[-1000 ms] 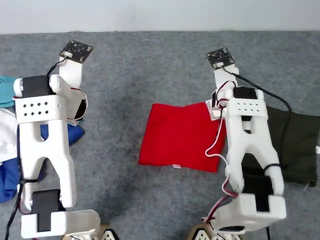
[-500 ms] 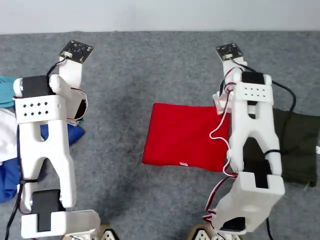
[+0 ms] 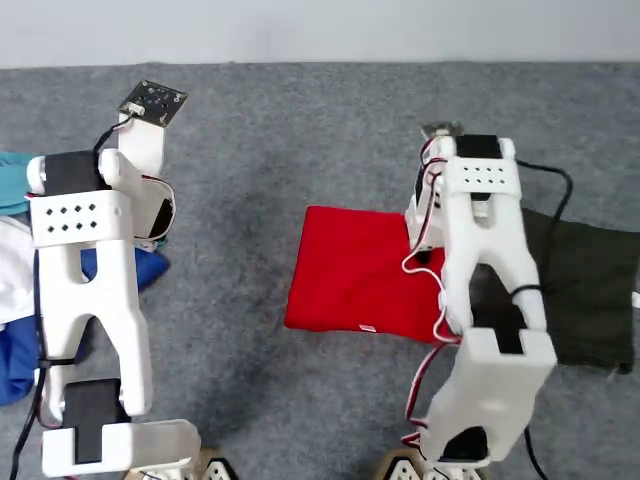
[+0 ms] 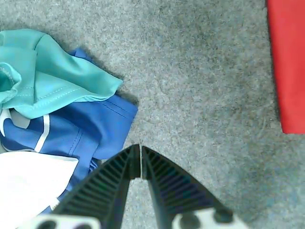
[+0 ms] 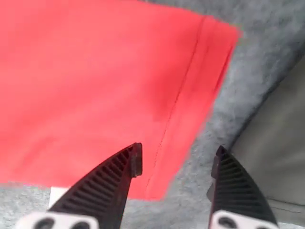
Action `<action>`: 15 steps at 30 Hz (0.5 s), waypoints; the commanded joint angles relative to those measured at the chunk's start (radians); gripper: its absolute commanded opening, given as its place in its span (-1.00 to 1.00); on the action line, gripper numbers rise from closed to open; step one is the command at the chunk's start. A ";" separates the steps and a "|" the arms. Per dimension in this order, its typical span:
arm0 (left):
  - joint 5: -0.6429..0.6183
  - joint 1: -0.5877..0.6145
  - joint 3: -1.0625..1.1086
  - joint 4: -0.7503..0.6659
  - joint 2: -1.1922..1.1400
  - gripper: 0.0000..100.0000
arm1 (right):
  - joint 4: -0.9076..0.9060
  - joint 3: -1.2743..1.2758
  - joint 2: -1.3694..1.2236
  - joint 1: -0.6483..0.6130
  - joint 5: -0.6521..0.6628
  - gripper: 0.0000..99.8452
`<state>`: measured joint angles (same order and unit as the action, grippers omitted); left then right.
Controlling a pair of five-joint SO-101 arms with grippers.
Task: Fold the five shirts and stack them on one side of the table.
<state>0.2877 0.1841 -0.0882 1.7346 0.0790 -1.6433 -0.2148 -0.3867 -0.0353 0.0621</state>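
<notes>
Red shirt (image 3: 350, 270) hovered over at its edge by wide-spread, empty right gripper (image 5: 177, 157); left gripper (image 4: 141, 155) closed, empty. Possibly risked unfolding through single-layer pinch.

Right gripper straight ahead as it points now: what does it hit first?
Probably the edge of the red shirt: the open right gripper points down at it, table just beside. Depth unclear.
</notes>
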 commanded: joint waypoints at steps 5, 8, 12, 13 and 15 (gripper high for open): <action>-0.003 0.006 -0.002 0.017 0.043 -0.97 | 0.074 -0.054 -0.191 -0.021 -0.064 -0.52; -0.003 0.006 -0.002 0.017 0.043 -0.97 | 0.087 -0.055 -0.245 -0.044 -0.060 -0.62; -0.003 0.008 -0.002 0.017 0.043 -0.97 | 0.087 -0.055 -0.257 -0.047 -0.057 -0.96; -0.003 0.008 -0.002 0.017 0.043 -0.97 | 0.087 -0.058 -0.255 -0.044 -0.057 -0.99; -0.003 0.008 -0.002 0.017 0.043 -0.97 | 0.081 -0.075 -0.248 -0.031 -0.051 -0.97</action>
<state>0.2877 0.1841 -0.0882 1.7346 0.0790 -1.5742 -0.2486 -0.6398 -0.0644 0.0100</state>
